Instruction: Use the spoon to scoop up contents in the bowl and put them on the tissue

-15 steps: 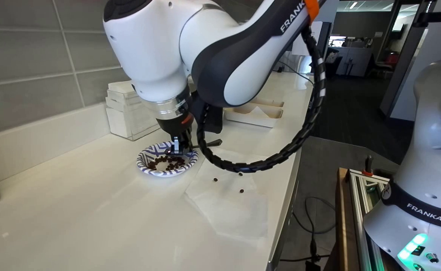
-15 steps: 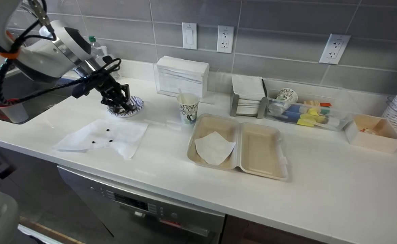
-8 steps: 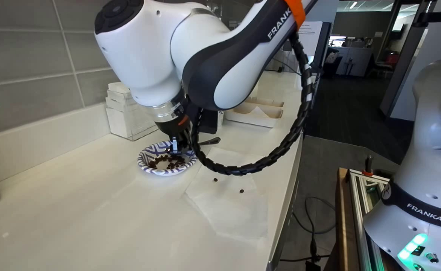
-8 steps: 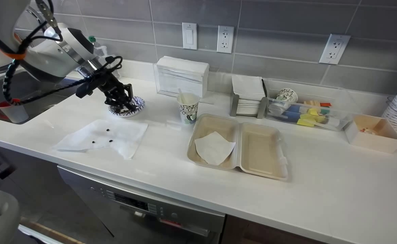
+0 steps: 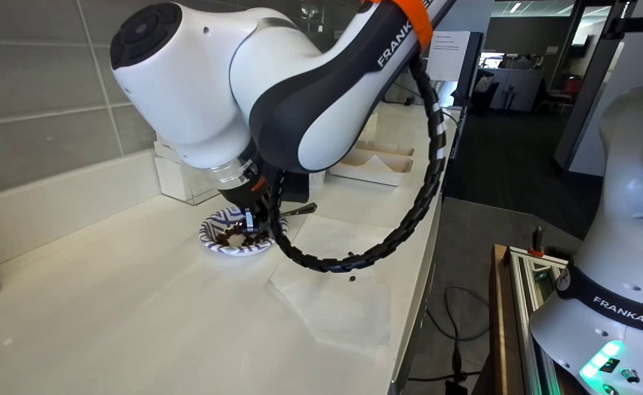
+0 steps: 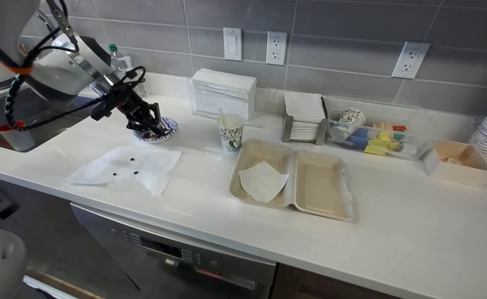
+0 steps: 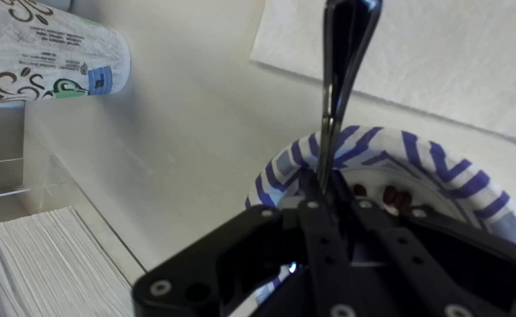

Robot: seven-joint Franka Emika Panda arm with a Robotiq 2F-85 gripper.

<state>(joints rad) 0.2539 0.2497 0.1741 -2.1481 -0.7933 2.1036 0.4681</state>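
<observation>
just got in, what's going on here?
A robot arm has its claw shut on the handle of a dark spoon, over the blue-and-white bowl. Brown bits are in the bowl, and three bits lie on the tissue beside it. So the scooping looks partway done. Can't tell whether the spoon is loaded; its scoop end isn't clearly visible.

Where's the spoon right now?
The spoon is held in the gripper; in the wrist view, its handle crosses the rim of the bowl toward the tissue, right of the cup. Its scooping end isn't clearly visible.
</observation>
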